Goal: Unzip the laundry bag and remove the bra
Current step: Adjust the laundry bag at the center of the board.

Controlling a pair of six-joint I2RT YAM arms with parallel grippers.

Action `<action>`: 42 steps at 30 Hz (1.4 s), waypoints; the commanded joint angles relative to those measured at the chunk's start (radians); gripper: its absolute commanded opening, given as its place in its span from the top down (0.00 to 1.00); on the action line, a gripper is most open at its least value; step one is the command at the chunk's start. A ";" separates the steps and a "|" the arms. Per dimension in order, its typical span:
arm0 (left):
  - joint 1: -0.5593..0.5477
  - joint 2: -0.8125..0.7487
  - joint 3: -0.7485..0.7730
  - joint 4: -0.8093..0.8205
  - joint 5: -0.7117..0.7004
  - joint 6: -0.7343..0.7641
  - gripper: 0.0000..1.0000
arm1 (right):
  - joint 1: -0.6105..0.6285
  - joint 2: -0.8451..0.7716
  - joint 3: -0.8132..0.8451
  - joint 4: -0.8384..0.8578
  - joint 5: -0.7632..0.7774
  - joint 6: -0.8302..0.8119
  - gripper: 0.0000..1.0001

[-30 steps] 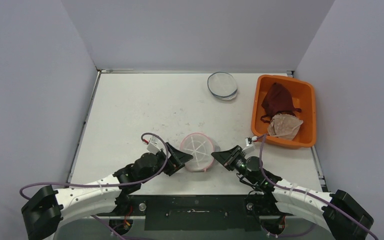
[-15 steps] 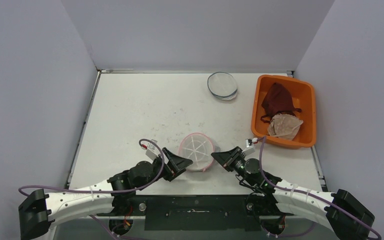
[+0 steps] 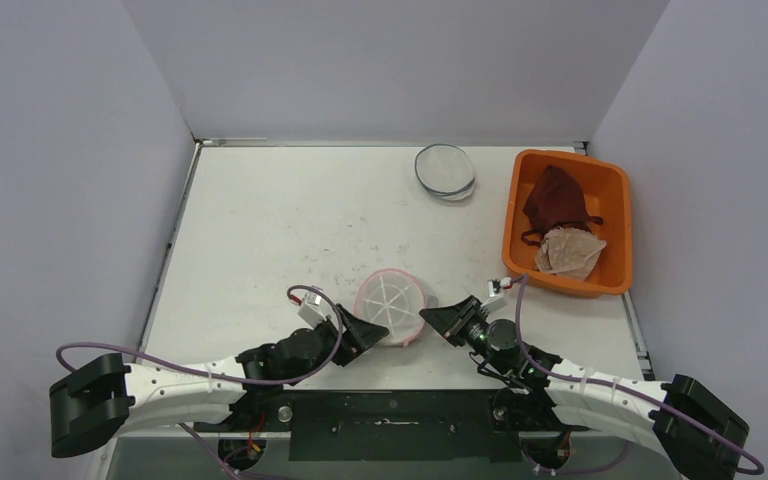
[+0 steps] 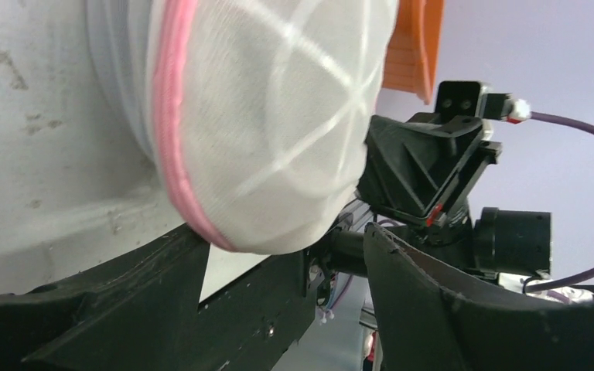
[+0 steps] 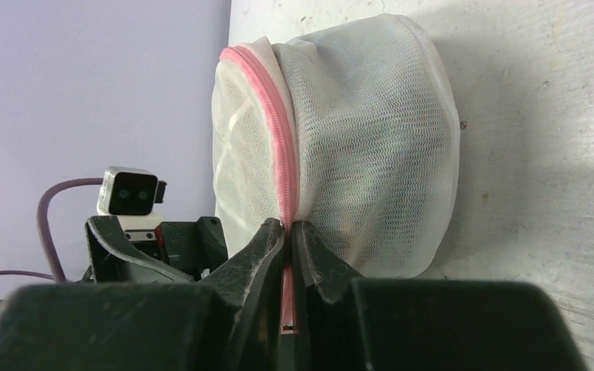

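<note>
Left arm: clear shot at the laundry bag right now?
Probably yes. The left gripper is at the near-left edge of the laundry bag, jaws open either side of that edge, nothing between. The right gripper pinches the pink zipper on the opposite side, out of the way.

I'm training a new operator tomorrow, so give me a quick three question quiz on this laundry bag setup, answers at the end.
1. True or false: the right tool is shut on the pink zipper of the laundry bag.
2. Where do the maroon garment and the beige garment lie? A) on the bare table B) in the orange bin C) inside the laundry bag
3. Which tool stands open at the bag's near left side?

Key: 1 true. 2 B. 3 the left tool.
</note>
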 commanded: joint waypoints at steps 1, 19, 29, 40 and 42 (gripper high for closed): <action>0.006 -0.011 0.021 0.121 -0.080 0.060 0.31 | 0.013 -0.010 0.010 0.037 0.020 -0.007 0.95; 0.050 0.138 -0.007 0.251 0.023 0.033 0.20 | 0.028 0.028 -0.006 0.080 0.025 0.001 0.95; 0.074 0.060 -0.005 0.252 -0.048 0.093 0.56 | 0.064 0.013 -0.034 0.071 0.052 0.005 0.95; 0.085 -0.054 0.055 0.118 -0.061 0.175 0.87 | 0.090 -0.142 0.048 -0.212 0.099 -0.140 0.64; 0.085 -0.066 0.065 0.100 -0.061 0.181 0.91 | 0.094 -0.189 0.085 -0.310 0.118 -0.197 0.44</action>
